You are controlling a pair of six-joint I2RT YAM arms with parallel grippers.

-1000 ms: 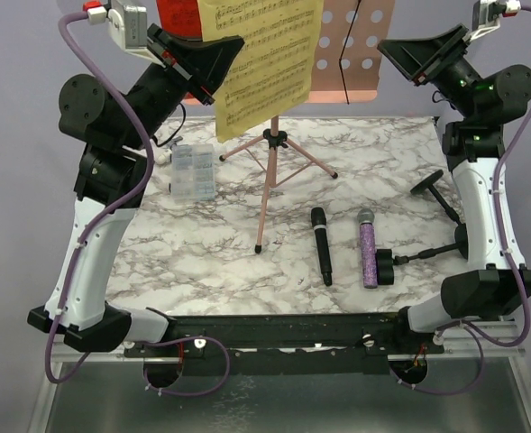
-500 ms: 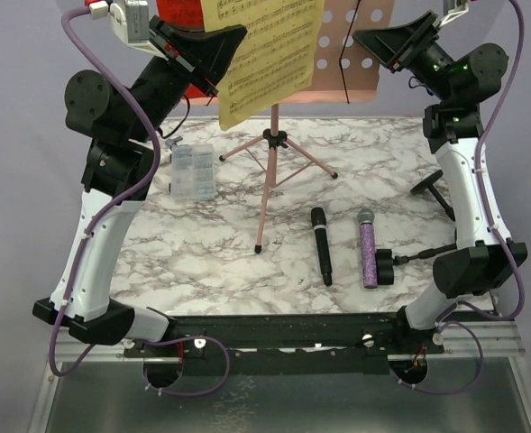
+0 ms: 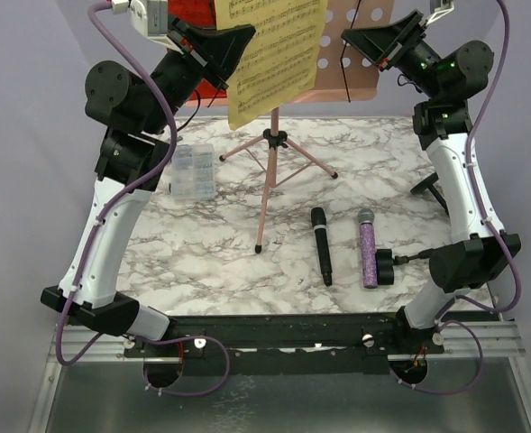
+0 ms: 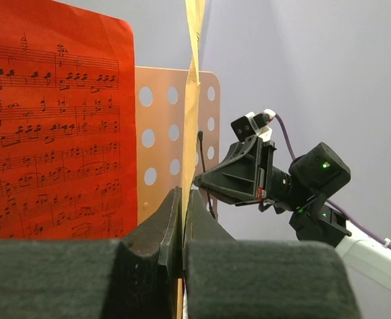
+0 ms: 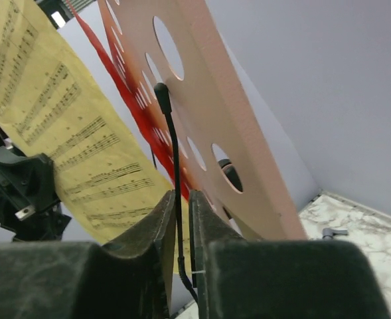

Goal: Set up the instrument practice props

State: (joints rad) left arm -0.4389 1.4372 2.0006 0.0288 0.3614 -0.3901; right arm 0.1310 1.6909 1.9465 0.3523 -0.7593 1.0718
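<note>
The left arm's fingers [image 4: 170, 216] are closed on an edge of the yellow paper music sheet [image 3: 279, 54]. They hold it high in front of the pink perforated music rack [image 3: 337, 79], which stands on thin tripod legs [image 3: 267, 180]. The red music sheet [image 4: 56, 133] is beside the yellow one. The right arm's fingers [image 5: 160, 222] stand almost together around the rack's thin black wire arm [image 5: 174, 143]; whether they clamp it cannot be told. The black microphone [image 3: 321, 245] and purple glitter microphone [image 3: 368, 248] lie side by side on the marble bench [image 3: 202, 262].

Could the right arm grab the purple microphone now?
Probably: the purple microphone lies uncovered on the table near that arm's base. But the right gripper is up, jaws around the black wire of the pink rack.
</note>
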